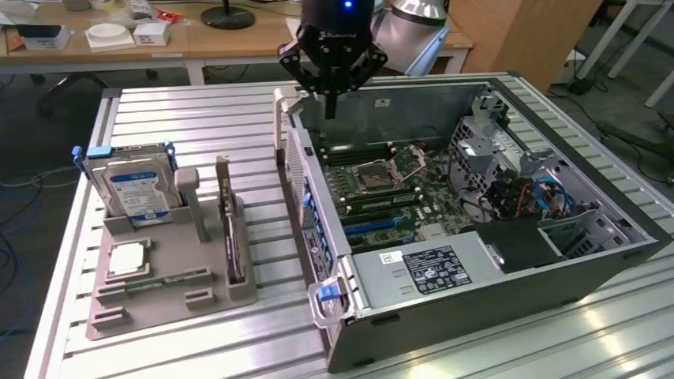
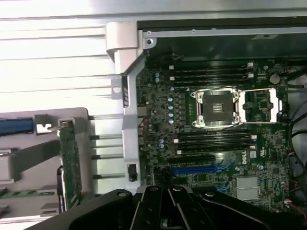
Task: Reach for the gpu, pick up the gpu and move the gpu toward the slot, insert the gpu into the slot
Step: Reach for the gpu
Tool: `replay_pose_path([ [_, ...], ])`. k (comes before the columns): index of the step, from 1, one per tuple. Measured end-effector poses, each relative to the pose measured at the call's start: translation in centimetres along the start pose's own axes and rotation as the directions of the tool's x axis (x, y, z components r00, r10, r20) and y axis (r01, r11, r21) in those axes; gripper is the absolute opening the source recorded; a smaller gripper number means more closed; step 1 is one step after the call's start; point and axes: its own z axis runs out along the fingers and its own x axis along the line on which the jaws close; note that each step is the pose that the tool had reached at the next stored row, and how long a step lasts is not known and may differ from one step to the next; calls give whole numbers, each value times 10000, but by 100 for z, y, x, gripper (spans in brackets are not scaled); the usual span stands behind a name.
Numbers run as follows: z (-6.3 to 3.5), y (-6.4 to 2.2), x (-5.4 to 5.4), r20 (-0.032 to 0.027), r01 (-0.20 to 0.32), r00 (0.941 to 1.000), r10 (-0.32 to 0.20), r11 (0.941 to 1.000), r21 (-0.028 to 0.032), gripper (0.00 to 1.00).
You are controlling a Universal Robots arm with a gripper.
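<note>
The gpu (image 1: 230,230) stands on edge in a slot of the grey holder (image 1: 158,308) on the exterior view's left, its silver bracket pointing up. In the wrist view the gpu (image 2: 70,165) appears edge-on as a thin green board beside the case wall. My gripper (image 1: 330,106) hangs over the far end of the open computer case (image 1: 548,268), well away from the gpu, shut with nothing between its fingers. The wrist view has the dark fingers (image 2: 168,208) pressed together above the motherboard. The blue slot (image 1: 375,224) (image 2: 201,169) lies on the motherboard, bare.
The holder also carries a silver hard drive (image 1: 132,188), a processor chip (image 1: 126,259) and a green memory stick (image 1: 163,280). The case's upright side wall (image 1: 300,189) stands between holder and motherboard. Cables (image 1: 548,197) and a power supply (image 1: 432,268) crowd the case's near end.
</note>
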Motion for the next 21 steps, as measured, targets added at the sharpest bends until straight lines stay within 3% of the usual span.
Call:
replay_pose_path([
  [21,-27,-128,948,1,0,10000,0,10000,0,10],
])
